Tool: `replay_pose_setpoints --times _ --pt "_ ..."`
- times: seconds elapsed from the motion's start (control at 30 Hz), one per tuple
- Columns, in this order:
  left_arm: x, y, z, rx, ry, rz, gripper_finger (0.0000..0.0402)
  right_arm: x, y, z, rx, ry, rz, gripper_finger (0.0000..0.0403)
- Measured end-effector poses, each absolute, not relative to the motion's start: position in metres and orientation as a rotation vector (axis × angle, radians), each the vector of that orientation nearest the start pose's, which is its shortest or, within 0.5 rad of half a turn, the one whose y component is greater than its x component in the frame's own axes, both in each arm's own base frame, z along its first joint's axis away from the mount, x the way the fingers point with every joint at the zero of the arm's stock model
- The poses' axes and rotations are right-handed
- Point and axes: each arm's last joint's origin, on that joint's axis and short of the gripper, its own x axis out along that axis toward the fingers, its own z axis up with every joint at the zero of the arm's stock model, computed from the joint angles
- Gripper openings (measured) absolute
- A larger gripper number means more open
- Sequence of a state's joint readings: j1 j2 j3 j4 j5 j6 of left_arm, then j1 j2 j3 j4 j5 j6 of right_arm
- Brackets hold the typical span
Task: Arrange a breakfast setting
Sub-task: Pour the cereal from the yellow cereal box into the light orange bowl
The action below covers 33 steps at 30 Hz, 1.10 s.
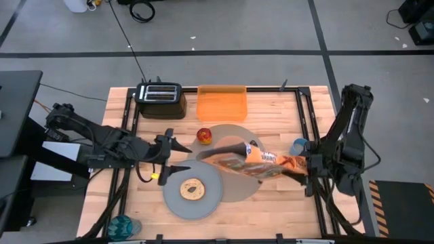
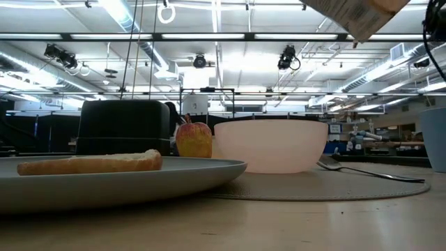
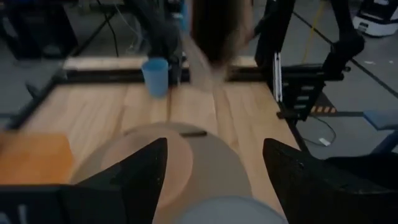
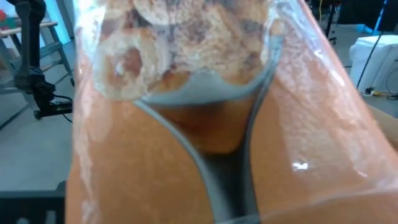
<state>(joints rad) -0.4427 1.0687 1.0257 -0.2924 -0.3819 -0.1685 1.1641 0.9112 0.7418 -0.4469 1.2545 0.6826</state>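
Note:
A browned bagel [image 1: 193,189] lies on the grey plate [image 1: 173,201], which overlaps the round placemat [image 1: 234,186]. A red apple [image 1: 204,135] stands at the mat's far edge. In the low view, a pale pink bowl [image 2: 272,145] and a metal spoon [image 2: 369,171] rest on the mat. The blue cup [image 1: 298,146] stands at the right. My left gripper [image 1: 184,157] is open and held well above the plate's far rim. My right gripper [image 1: 303,167] is shut on an orange cereal bag [image 1: 251,163], which it holds over the mat. My right gripper holds the cereal bag by its right-hand end [image 1: 293,165], coming in level from the table's right. The bag [image 4: 199,124] covers the fingers in the wrist view, so the kind of hold stays hidden. The bag stretches left over the mat, lifted clear.
A black toaster [image 1: 161,95] and an orange tray [image 1: 222,103] stand along the far edge. A teal object [image 1: 124,227] sits at the near left corner. A black frame [image 1: 305,122] borders the wooden tabletop.

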Motion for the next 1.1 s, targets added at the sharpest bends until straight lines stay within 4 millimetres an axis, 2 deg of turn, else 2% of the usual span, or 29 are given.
replay_pose_setpoints --times 0.27,0.47,0.63,0.83,1.1 --pt "0.209 -0.082 0.295 -0.196 0.447 0.083 0.0274 0.081 0.107 0.312 0.136 0.22 -0.017 0.0212" --pt "0.209 -0.083 0.27 -0.262 0.418 0.082 0.0274 0.068 0.072 0.334 0.087 0.303 0.028 0.0212" --pt "0.21 -0.083 0.262 -0.276 0.371 0.1 0.0274 0.056 0.048 0.348 0.03 0.414 0.037 0.0212" --pt "0.211 -0.083 0.257 -0.287 0.297 0.089 0.0274 0.041 0.021 0.349 -0.094 0.549 -0.039 0.0212" --pt "0.213 -0.083 0.264 -0.268 0.172 0.065 0.0274 0.036 0.014 0.341 -0.304 0.69 -0.007 0.0211"
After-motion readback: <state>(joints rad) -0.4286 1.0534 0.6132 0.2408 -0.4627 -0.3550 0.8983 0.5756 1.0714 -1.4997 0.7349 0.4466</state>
